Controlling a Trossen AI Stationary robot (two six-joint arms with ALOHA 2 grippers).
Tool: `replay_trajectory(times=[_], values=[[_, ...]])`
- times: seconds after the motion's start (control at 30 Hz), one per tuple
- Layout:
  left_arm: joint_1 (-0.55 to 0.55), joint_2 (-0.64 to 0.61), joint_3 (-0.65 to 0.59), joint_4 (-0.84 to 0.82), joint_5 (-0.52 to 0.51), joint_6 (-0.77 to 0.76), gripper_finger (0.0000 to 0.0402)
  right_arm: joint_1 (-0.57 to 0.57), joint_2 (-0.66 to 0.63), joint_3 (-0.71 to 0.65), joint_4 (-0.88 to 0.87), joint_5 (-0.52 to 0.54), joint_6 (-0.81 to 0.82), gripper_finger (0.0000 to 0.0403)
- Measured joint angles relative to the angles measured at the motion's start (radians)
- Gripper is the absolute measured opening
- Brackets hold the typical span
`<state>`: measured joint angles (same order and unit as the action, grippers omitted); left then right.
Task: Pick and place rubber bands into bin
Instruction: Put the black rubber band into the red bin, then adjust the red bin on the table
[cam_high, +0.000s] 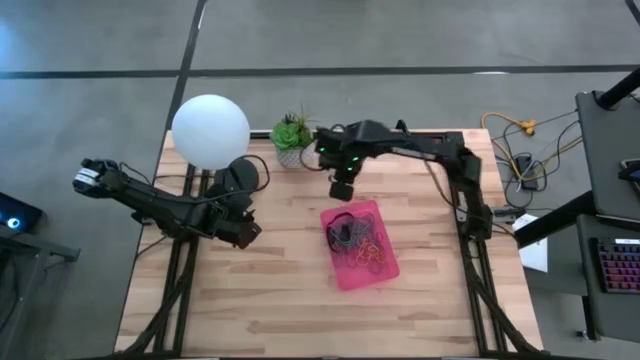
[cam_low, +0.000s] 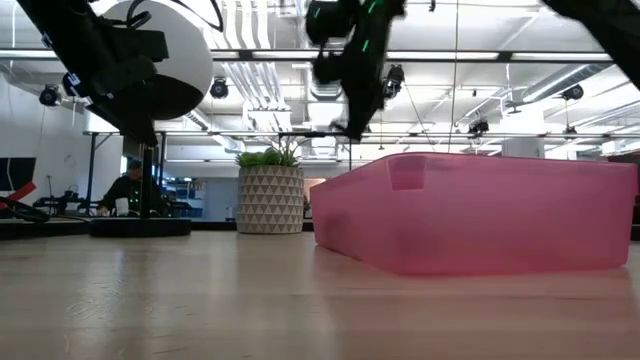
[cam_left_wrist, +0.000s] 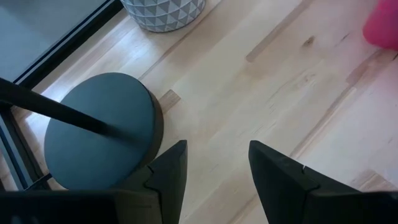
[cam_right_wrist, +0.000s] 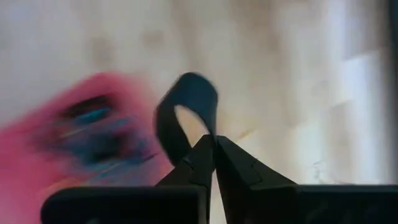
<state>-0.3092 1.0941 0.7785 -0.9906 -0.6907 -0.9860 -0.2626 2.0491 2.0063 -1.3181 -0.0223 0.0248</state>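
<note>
Pinched together, my right gripper (cam_right_wrist: 214, 146) clamps a dark rubber band (cam_right_wrist: 186, 112) just beyond the pink bin's (cam_high: 385, 268) far end; more rubber bands (cam_high: 355, 240) lie inside. Left gripper (cam_left_wrist: 214, 165) hangs apart, far left.

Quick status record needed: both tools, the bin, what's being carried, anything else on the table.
right tool: shut on a dark rubber band, raised near the bin's far end
left tool: open, empty, waiting over bare wood beside the lamp base
bin: pink, holds a tangle of mixed-colour bands
other: white globe lamp, potted plant at the far edge
</note>
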Motion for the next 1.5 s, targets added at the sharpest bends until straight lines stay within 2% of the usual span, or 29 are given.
replay_trajectory(times=[0.07, 0.13, 0.27, 0.37, 0.5, 0.63, 0.73, 0.87, 0.93, 1.1, 1.23, 1.4, 1.5], values=[[0.0, -0.001, 0.0, 0.009, -0.002, 0.008, 0.0157, 0.016, -0.037, -0.006, -0.053, -0.138, 0.067, 0.0009], [0.002, -0.001, 0.0, 0.031, -0.005, 0.035, 0.0157, 0.049, -0.052, -0.038, -0.069, -0.208, 0.128, 0.0011], [0.004, -0.001, 0.0, 0.047, -0.007, 0.078, 0.0157, 0.135, -0.05, -0.115, -0.067, -0.217, 0.159, 0.0038], [0.006, -0.002, 0.0, 0.046, -0.007, 0.081, 0.0157, 0.186, -0.038, -0.179, -0.065, -0.216, 0.159, 0.0079], [0.007, -0.002, 0.0, 0.044, -0.007, 0.08, 0.0157, 0.223, -0.041, -0.262, -0.039, -0.141, 0.159, 0.0141], [0.006, -0.002, 0.0, 0.044, -0.007, 0.079, 0.0157, 0.243, -0.052, -0.269, -0.018, -0.145, 0.123, 0.0191], [0.006, -0.002, 0.0, 0.045, -0.007, 0.079, 0.0157, 0.259, -0.044, -0.267, 0.1, -0.185, 0.055, 0.0208], [0.006, -0.002, 0.0, 0.048, -0.007, 0.078, 0.0157, 0.265, -0.003, -0.27, 0.294, -0.188, 0.031, 0.0206], [0.006, -0.002, 0.0, 0.047, -0.006, 0.078, 0.0157, 0.261, 0.033, -0.261, 0.316, -0.185, 0.036, 0.02], [0.006, -0.002, 0.0, 0.049, 0.002, 0.077, 0.0157, 0.261, 0.083, -0.252, 0.216, -0.161, 0.026, 0.0182], [0.006, -0.003, 0.0, 0.05, 0.004, 0.077, 0.0157, 0.269, 0.072, -0.254, 0.129, -0.154, 0.02, 0.017], [0.007, -0.003, 0.0, 0.056, 0.004, 0.077, 0.0157, 0.324, 0.05, -0.262, 0.029, -0.172, 0.016, 0.0158], [0.007, -0.003, 0.0, 0.058, 0.004, 0.077, 0.0157, 0.367, 0.053, -0.313, 0.044, -0.201, 0.037, 0.0152]])
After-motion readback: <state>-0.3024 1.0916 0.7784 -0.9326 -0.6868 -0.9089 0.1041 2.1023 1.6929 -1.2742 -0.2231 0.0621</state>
